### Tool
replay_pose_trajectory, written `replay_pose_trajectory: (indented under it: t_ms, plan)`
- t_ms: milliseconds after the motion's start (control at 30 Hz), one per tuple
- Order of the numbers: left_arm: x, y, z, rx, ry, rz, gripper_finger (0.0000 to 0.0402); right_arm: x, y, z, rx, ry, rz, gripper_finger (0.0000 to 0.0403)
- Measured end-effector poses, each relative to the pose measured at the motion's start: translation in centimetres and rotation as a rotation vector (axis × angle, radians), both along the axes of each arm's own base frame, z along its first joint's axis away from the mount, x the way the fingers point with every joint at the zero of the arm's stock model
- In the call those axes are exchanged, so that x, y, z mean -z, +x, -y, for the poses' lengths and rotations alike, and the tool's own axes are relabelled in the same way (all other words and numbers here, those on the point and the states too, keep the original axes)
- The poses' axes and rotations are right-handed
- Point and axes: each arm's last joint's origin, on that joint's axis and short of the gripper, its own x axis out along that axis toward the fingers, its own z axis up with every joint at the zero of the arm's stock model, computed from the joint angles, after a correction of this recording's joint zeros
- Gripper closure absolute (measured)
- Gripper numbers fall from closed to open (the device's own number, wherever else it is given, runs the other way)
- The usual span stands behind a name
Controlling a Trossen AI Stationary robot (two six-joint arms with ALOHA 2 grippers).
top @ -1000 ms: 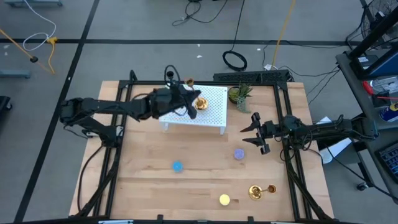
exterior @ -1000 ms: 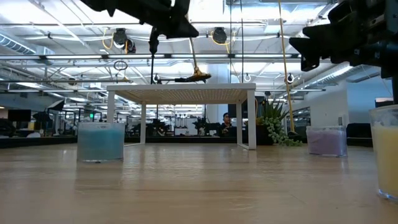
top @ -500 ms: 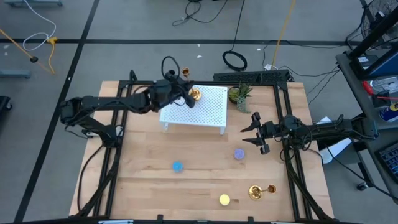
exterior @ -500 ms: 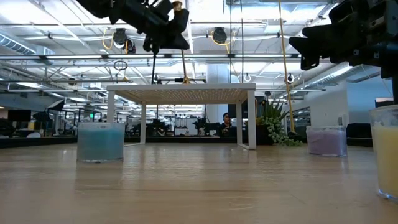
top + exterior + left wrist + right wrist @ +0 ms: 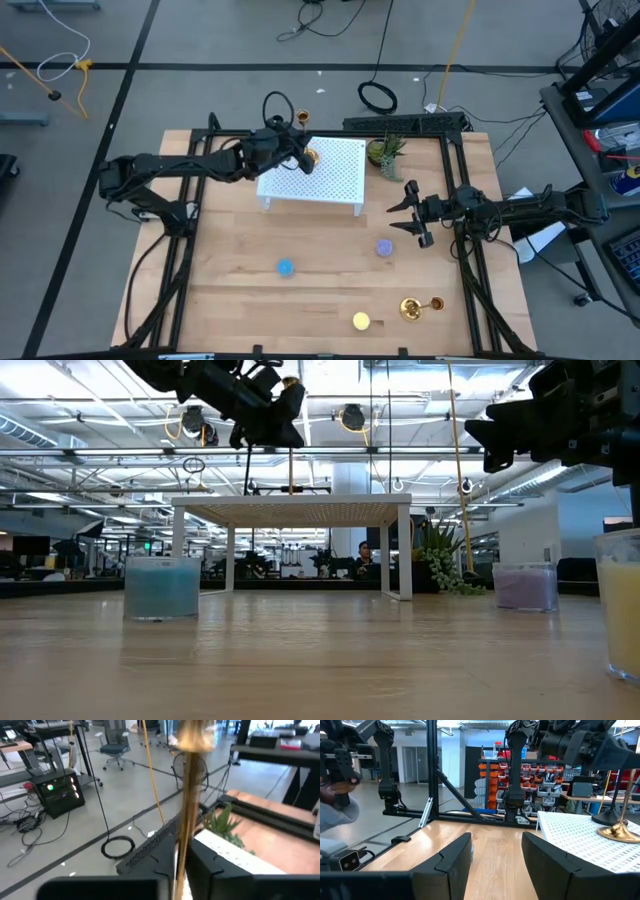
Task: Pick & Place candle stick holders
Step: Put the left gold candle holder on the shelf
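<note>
The left gripper (image 5: 297,156) is up over the back left corner of the white stand (image 5: 335,180). A gold holder (image 5: 312,153) is there too. It stands up straight with its round foot on top of the stand. You can see that best from low down, where the thin stem (image 5: 290,465) comes down from the gripper (image 5: 268,428) to the stand (image 5: 300,510). From the left wrist, the stem (image 5: 186,815) runs down through the small gap between the two dark fingers (image 5: 160,865). The fingers are almost together and have the stem between them. The cup (image 5: 195,735) is at the top of the stem.

The right gripper (image 5: 412,212) hangs in the air over the right side of the table (image 5: 230,300). Its fingers (image 5: 450,862) are wide apart and there is nothing in them. From that wrist you can see the gold holder (image 5: 620,831) on the stand (image 5: 575,837), off to the right.

A second holder (image 5: 415,307), gold too, lies on its side near the front right of the table. A yellow candle (image 5: 361,321) is just beside it. A blue candle (image 5: 286,267) and a purple candle (image 5: 384,248) sit in front of the stand, well apart from each other. A green plant (image 5: 385,152) is at the back, just to the right of the stand.
</note>
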Motion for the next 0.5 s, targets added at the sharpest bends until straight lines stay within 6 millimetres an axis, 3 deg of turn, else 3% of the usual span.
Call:
replay_pose_trajectory:
  t_ms: [167,500]
  plan:
    - [0.64,0.45,-0.21,0.001,0.023,-0.034,0.0328,0.0,0.0,0.0,0.0,0.0,0.0,0.0229]
    - [0.44,0.62,0.46,0.001,0.059,-0.039,0.0324,0.0,0.0,0.0,-0.001,0.006,-0.001,0.0229]
